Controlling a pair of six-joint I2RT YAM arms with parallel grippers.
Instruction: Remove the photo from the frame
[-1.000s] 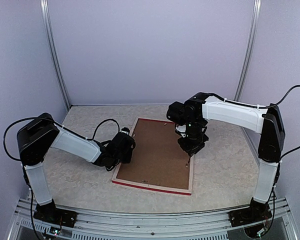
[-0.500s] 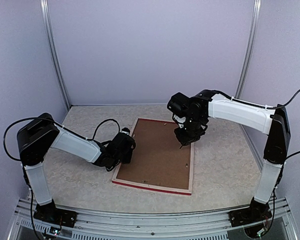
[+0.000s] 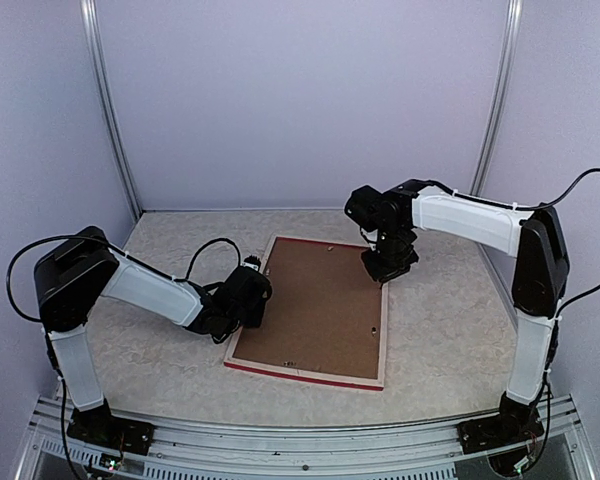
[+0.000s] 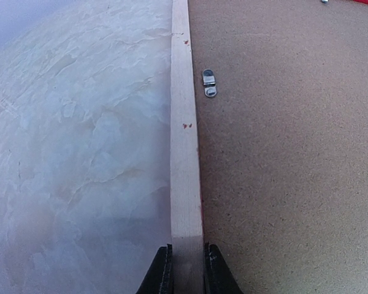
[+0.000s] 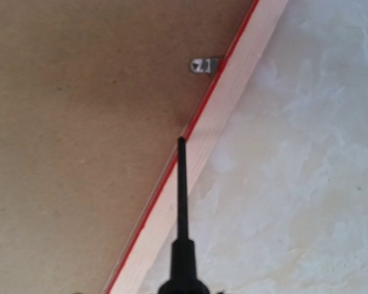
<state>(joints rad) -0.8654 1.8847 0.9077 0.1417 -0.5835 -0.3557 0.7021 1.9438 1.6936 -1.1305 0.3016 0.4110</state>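
The frame [image 3: 243, 318] lies face down on the table, pale wood rails up, its red rim showing along the near edge. The brown backing board [image 3: 315, 305] fills it; the photo is hidden under it. My left gripper [image 3: 236, 324] is shut on the frame's left rail [image 4: 185, 153], one finger on each side. My right gripper [image 3: 386, 266] hovers over the far part of the right rail, shut on a screwdriver [image 5: 182, 202]. Its black tip points at the rail's inner edge, just short of a metal tab [image 5: 202, 65].
Another metal tab [image 4: 209, 82] sits on the backing board [image 4: 282, 153] by the left rail. Further small tabs show on the right rail [image 3: 377, 327] and the far rail [image 3: 330, 247]. Pale marbled tabletop [image 3: 170, 250] surrounds the frame; walls enclose three sides.
My right gripper with the screwdriver has moved along the right rail, from its middle toward the far right corner. The left gripper and the frame have not moved.
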